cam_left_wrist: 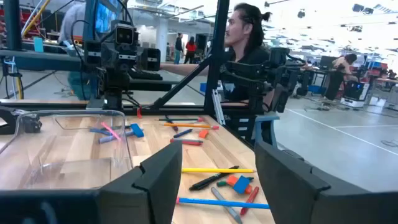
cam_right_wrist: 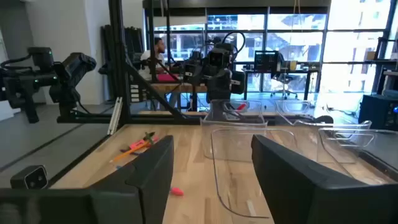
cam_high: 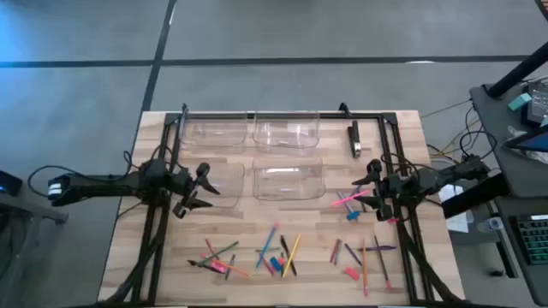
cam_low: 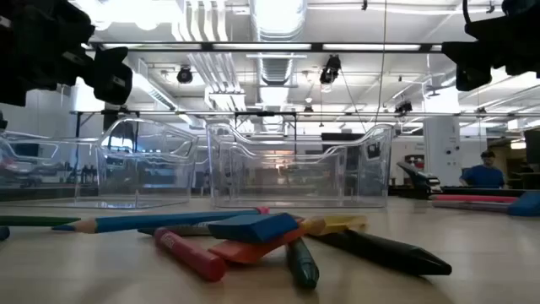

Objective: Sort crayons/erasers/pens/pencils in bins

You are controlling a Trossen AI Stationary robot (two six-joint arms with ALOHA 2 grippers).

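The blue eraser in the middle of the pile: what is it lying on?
In the low view the blue eraser rests on top of an orange eraser, which lies on the table. What lies under their far side is hidden.

The right hand [cam_right_wrist: 211, 180] has its two dark fingers apart over the wooden surface [cam_right_wrist: 186, 155]. Clear bins [cam_right_wrist: 249, 168] stand ahead at twelve o'clock. Pencils [cam_right_wrist: 134, 147] lie at ten o'clock.
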